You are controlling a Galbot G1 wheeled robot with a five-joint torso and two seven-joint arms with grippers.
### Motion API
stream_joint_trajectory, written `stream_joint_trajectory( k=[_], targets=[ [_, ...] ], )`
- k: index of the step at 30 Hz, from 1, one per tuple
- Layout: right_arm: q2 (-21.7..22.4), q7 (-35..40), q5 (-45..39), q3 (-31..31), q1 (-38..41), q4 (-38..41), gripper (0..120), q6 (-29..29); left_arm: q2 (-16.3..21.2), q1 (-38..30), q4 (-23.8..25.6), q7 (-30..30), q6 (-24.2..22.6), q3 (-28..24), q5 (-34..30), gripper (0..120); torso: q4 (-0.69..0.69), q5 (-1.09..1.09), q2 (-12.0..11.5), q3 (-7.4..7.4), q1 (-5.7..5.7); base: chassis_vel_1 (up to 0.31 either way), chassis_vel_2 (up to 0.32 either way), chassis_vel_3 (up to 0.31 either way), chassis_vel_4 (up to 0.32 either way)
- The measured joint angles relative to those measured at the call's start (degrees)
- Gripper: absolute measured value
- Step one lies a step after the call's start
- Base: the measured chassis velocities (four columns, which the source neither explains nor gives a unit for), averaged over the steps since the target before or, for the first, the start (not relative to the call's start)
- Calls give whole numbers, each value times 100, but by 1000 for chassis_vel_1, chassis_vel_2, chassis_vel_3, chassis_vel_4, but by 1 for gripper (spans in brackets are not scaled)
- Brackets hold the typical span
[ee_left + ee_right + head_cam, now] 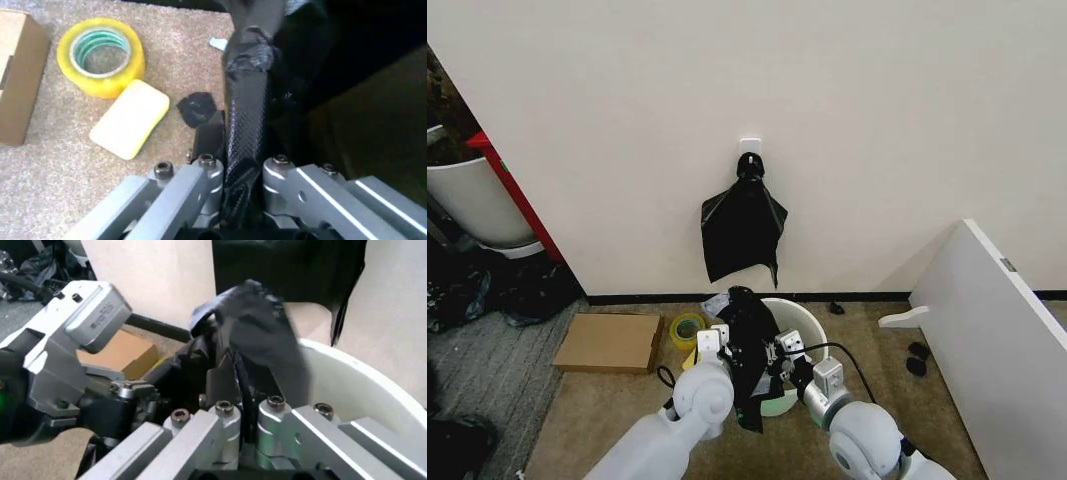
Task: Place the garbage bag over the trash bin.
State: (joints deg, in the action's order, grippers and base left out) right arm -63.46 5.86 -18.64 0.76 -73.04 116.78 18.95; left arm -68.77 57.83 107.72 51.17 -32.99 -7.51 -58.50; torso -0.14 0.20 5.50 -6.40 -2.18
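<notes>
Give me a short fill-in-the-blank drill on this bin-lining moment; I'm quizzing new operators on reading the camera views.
1. Both grippers, the left gripper and the right gripper, are shut on the ____.
2. The garbage bag is held above the cream-white ____.
3. On the carpet by the yellow sponge lies a roll of yellow ____.
4. A bunch of black bags hangs from a hook on the ____.

Missing words: garbage bag; trash bin; tape; wall

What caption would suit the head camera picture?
Both grippers, left and right, pinch a glossy black plastic garbage bag above a round cream-white plastic trash bin.
</notes>
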Motion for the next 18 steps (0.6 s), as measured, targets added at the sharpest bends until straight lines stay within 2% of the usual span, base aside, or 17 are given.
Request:
stream_joint_trajectory(
  k=[5, 9, 11, 18],
  targets=[
    [-35, 56, -8, 25, -37, 2, 0, -33, 58, 162, 64, -125, 278, 120, 78, 4, 1, 1, 0, 0, 0, 0, 0, 0, 0],
    [-51, 151, -15, 121, -147, 105, 0, -54, 32, 372, 97, -340, 884, 314, 307, 4, 1, 1, 0, 0, 0, 0, 0, 0, 0],
    [-49, 164, -17, 154, -174, 132, 0, -54, 32, 396, 99, -361, 975, 350, 337, 4, 1, 1, 0, 0, 0, 0, 0, 0, 0],
    [0, 376, -144, 672, -433, 370, 0, -41, 119, 635, 254, -602, 1721, 705, 394, 4, 1, 2, 0, 0, 0, 0, 0, 0, 0]
  ],
)
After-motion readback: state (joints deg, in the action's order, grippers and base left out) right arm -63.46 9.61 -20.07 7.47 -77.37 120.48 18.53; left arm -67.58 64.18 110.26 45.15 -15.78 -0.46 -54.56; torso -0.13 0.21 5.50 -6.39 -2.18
